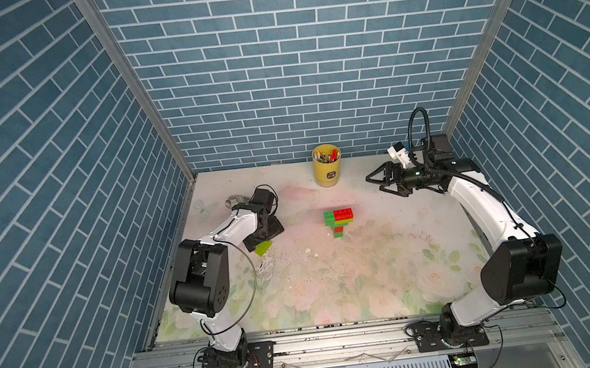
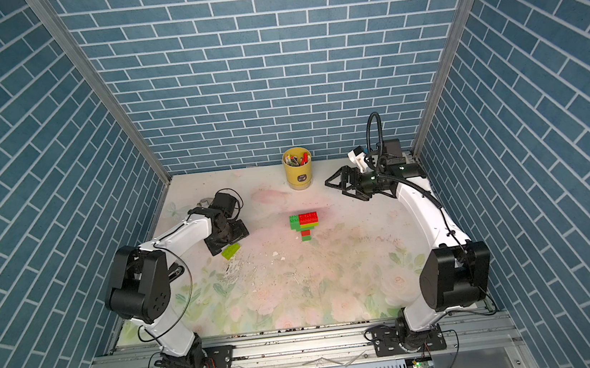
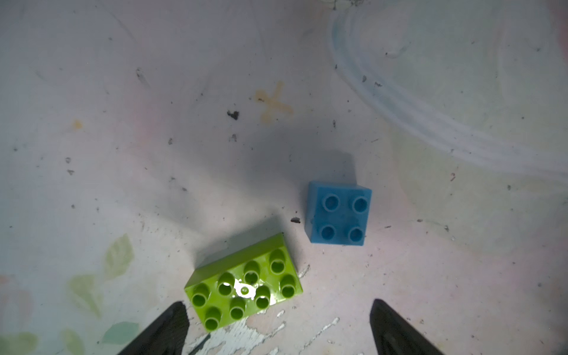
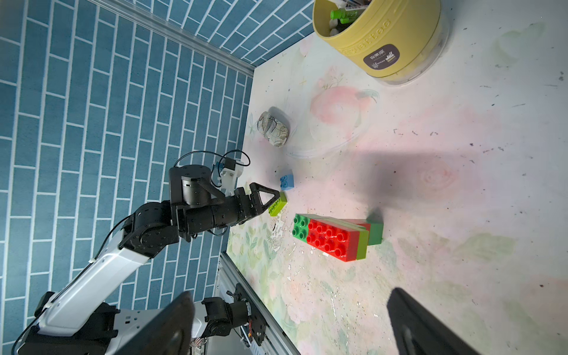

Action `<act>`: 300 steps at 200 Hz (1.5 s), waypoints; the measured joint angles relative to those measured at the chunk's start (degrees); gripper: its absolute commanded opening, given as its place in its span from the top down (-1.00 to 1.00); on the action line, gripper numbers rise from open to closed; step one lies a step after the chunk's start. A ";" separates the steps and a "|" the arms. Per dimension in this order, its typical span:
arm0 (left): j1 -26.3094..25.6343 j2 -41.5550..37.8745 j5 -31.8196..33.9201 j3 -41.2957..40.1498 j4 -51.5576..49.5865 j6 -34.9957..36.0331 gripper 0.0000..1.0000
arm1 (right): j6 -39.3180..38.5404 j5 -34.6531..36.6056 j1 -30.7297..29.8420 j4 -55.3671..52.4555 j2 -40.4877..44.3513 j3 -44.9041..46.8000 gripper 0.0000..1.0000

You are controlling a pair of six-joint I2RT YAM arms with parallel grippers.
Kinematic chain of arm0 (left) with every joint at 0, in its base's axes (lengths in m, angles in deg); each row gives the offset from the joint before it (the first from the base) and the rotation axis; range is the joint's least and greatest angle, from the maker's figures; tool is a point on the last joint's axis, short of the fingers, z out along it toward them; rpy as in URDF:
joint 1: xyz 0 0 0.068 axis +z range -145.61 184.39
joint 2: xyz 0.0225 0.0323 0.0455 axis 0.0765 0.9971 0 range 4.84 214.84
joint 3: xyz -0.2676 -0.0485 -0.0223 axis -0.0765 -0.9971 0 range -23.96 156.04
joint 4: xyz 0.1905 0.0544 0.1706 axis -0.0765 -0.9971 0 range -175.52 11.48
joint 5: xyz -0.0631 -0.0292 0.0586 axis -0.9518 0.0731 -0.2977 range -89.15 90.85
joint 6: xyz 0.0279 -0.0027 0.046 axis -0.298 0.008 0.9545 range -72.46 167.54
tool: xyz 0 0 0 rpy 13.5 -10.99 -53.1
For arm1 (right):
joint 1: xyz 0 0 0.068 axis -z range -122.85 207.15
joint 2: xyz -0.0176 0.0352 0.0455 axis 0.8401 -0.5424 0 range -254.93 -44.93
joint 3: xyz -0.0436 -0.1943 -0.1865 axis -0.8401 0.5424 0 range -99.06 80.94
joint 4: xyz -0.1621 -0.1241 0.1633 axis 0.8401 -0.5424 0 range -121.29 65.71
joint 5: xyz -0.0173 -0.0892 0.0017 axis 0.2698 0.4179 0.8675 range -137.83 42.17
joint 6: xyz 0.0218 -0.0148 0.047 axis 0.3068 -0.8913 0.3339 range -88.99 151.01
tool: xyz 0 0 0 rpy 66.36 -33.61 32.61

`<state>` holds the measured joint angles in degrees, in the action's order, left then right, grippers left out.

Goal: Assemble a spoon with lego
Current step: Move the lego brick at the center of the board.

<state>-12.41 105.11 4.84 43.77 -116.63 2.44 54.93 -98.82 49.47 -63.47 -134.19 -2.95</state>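
Mid-table you've got the part-built spoon [image 1: 339, 221]. It looks to stand upright on its narrow green-and-red stem, with the wide red, lime and green head on top, studs up. So the long axis is vertical, head end up. The head's long side runs parallel to the back edge of the table [image 1: 406, 262]. No light-blue tip on it yet.

Near the left edge sit two loose bricks, studs up, just beside each other and not touching: lime brick [image 3: 244, 284] and light-blue brick [image 3: 338, 213]. The lime brick's long axis lies skewed to the table edges.

Left fingers [image 3: 166, 333] hang right over the lime brick, spread wide, nothing clamped. One tip is just beside the brick's corner. Right fingers [image 4: 424, 329] are apart too, empty, by the back right corner, well apart from the bricks.

Step, my read: fetching the next brick, probably the lime one. You'd need to square the wrist to it, straddle its short width, drop and close. Seating it later calls for a straight-down press, since that thin stem could tip.
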 measured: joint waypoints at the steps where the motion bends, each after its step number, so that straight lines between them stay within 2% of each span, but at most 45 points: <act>1: 0.00 0.04 0.00 -0.02 0.07 -0.04 -0.89 | 0.00 -0.02 0.00 0.00 0.00 0.00 -0.97; 101: 1.36 -2.27 1.09 -7.56 2.67 -0.76 -0.85 | 0.00 -0.72 0.15 0.04 -1.29 0.00 -0.96; 208: 3.19 -1.77 0.22 -7.65 6.08 0.96 -0.82 | -0.04 -0.87 0.15 -0.04 -1.29 0.00 -0.96; 271: 3.28 -0.04 -0.66 -8.00 6.49 2.19 -0.64 | -0.24 -0.87 0.15 -0.11 -1.29 0.00 -0.95; 300: 3.28 -1.36 -0.61 -10.27 6.58 3.19 -0.37 | -0.26 -0.87 0.13 -0.26 -1.29 0.00 -0.94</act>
<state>-9.13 103.76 4.23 33.50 -110.05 5.63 54.67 -99.69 49.60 -63.73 -135.48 -2.95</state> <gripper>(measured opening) 0.737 0.972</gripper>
